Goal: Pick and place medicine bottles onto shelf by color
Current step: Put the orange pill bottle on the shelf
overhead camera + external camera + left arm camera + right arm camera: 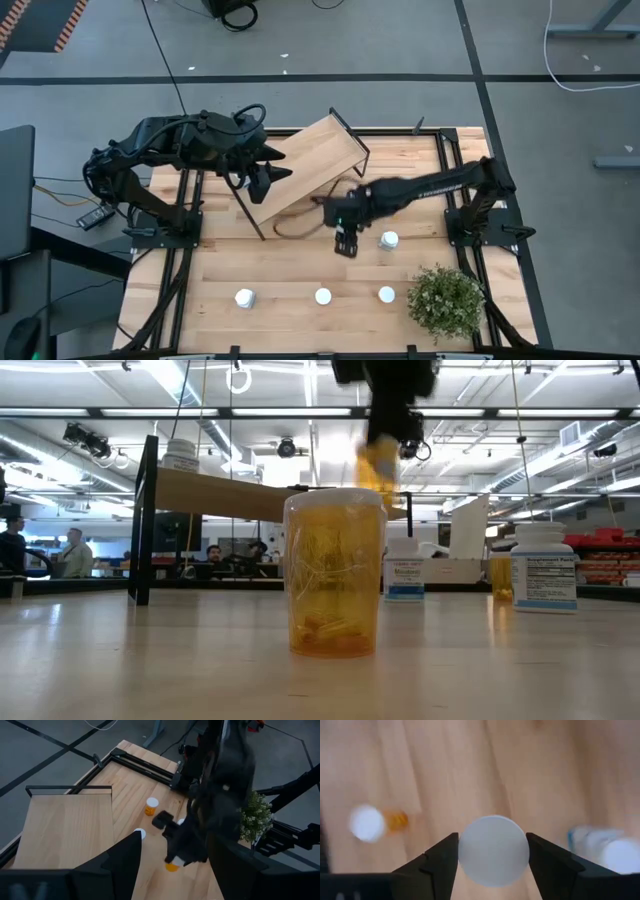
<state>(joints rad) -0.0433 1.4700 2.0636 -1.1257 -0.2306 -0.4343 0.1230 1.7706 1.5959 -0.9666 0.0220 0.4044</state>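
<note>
Centrally in the overhead frame, the right gripper (345, 243) clamps an orange bottle (378, 465) by its white cap, lifted above the table (290, 270) just below the slanted shelf (305, 165). Upper left, the left gripper (268, 176) hovers over the shelf, fingers spread with nothing between them.

Pale wood table (300, 270); lighter wood shelf (305, 165), black frame. Translucent orange bottle (335, 572). White-bodied bottle (544, 566), blue-and-white label. White cap (493, 850) between black fingers (437, 861). Green plant (445, 302).
</note>
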